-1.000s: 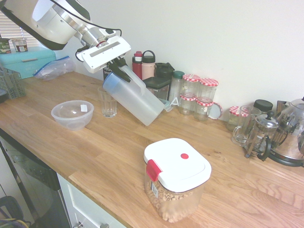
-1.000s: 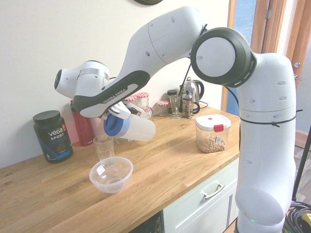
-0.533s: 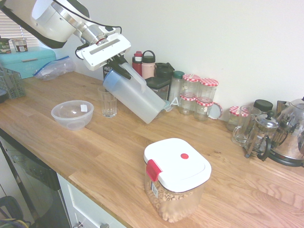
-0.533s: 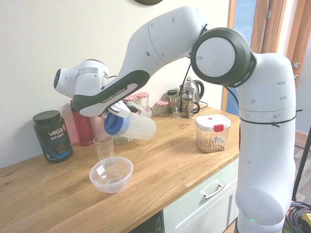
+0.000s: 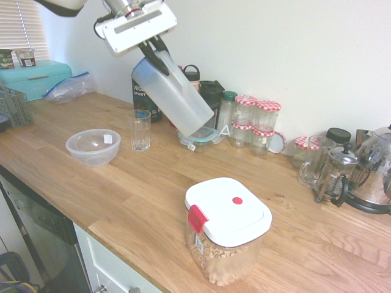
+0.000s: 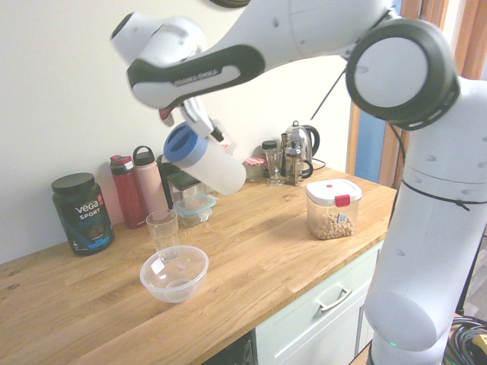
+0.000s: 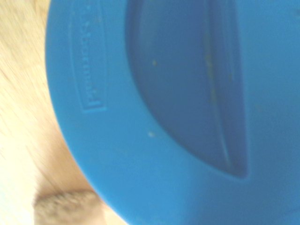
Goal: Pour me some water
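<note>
The claw pinches the top of a frosted white jug with a blue lid. The jug hangs tilted in the air above the wooden counter, touching nothing below. The water must be inside the jug, but it is too hard to see. A clear drinking glass stands on the counter at about 8 o'clock from the jug. A clear plastic bowl sits at 8 o'clock from the glass. In the wrist view the blue lid fills almost everything.

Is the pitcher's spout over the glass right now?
No. The pitcher hangs lifted, tilted beside and well above the glass.
</note>
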`<act>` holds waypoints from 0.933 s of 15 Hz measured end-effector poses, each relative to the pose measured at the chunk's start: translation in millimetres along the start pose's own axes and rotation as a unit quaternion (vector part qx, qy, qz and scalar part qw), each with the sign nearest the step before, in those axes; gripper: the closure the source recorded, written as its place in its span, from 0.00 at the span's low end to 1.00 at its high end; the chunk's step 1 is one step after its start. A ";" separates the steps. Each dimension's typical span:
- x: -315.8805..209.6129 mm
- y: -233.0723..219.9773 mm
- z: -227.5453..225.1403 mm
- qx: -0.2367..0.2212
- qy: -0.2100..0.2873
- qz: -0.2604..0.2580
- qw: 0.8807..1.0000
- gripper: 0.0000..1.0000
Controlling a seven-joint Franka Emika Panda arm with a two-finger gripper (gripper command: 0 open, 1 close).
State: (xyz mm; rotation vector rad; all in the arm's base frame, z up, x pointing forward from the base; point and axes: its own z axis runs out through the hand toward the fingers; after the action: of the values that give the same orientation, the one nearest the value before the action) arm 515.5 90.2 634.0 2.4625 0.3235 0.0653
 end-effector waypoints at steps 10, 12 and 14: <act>1.0 107.5 127.6 0.175 -0.044 0.261 0.948 1.00; -1.2 99.4 147.0 0.188 -0.055 0.315 0.929 1.00; -8.7 93.8 159.2 0.191 -0.061 0.367 0.908 1.00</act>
State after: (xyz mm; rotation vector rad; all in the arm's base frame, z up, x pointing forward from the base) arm 547.3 -78.7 565.8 2.8186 -0.7260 0.1773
